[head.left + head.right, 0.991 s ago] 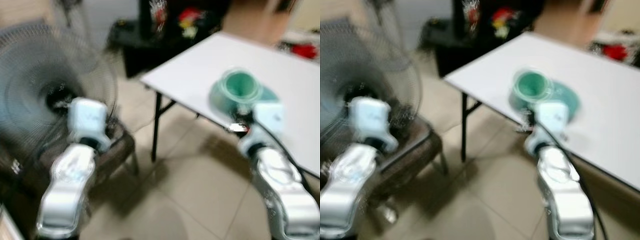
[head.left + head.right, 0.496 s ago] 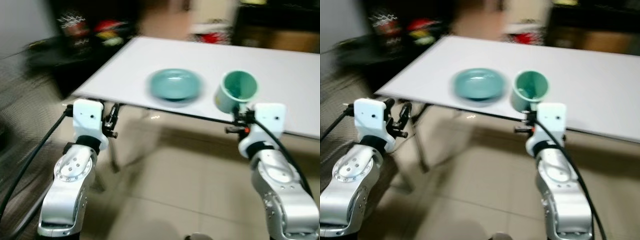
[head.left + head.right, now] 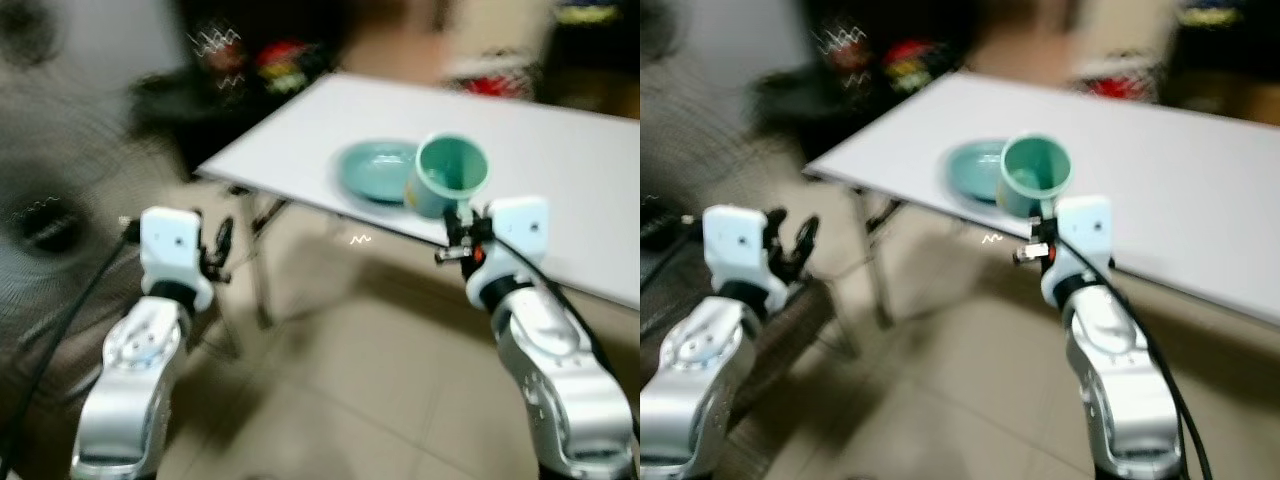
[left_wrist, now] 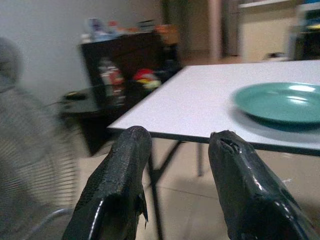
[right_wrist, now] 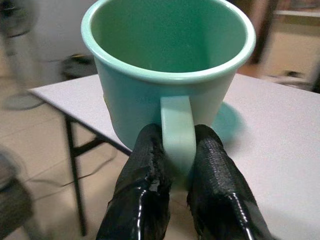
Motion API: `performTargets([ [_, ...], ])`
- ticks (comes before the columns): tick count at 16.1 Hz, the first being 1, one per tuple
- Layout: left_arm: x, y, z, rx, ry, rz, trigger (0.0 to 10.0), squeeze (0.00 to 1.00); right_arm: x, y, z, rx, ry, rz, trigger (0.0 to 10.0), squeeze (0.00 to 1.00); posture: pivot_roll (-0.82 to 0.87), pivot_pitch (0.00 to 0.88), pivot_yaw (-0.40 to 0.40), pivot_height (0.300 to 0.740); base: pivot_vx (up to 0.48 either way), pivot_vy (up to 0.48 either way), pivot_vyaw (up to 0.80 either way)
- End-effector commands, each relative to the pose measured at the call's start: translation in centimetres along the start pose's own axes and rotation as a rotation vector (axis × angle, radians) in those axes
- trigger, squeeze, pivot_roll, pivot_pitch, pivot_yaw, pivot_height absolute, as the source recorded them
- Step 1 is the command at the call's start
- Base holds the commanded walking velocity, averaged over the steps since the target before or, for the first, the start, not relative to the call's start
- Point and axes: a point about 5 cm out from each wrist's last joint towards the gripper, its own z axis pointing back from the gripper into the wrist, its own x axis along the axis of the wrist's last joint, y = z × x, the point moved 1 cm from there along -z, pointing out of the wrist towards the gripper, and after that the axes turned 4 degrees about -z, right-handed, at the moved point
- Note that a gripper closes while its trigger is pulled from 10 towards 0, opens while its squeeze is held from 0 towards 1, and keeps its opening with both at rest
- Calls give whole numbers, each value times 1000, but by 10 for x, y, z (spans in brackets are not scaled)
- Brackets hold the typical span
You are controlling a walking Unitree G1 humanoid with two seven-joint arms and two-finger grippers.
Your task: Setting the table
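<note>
My right gripper (image 5: 178,165) is shut on the handle of a green mug (image 3: 449,176), which it holds upright in front of the white table's (image 3: 560,170) near edge. A teal plate (image 3: 377,170) lies on the table close to that edge, just left of the mug; the plate (image 4: 282,101) also shows in the left wrist view. My left gripper (image 4: 175,150) is open and empty, held out over the floor to the left of the table, short of its corner.
A standing fan (image 3: 50,215) is at the left, blurred. A dark cabinet (image 3: 240,75) with cluttered items stands behind the table's left end. Tiled floor (image 3: 350,380) lies under and before the table.
The whole view has swung as the camera moved, so the table now sits further right and the fan is back at the left. The mug stays gripped in my right gripper.
</note>
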Motion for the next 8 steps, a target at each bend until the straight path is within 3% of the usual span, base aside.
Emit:
performTargets([
  [1,2,5,0,13,-5,-16,10000,0,7,7,-3,42,-34,-12,10000,0,-53,0,5,740,307,0,0],
  [8,3,7,0,7,-8,-21,10000,0,9,7,-4,39,-46,-6,10000,0,-56,0,10,740,314,0,0],
])
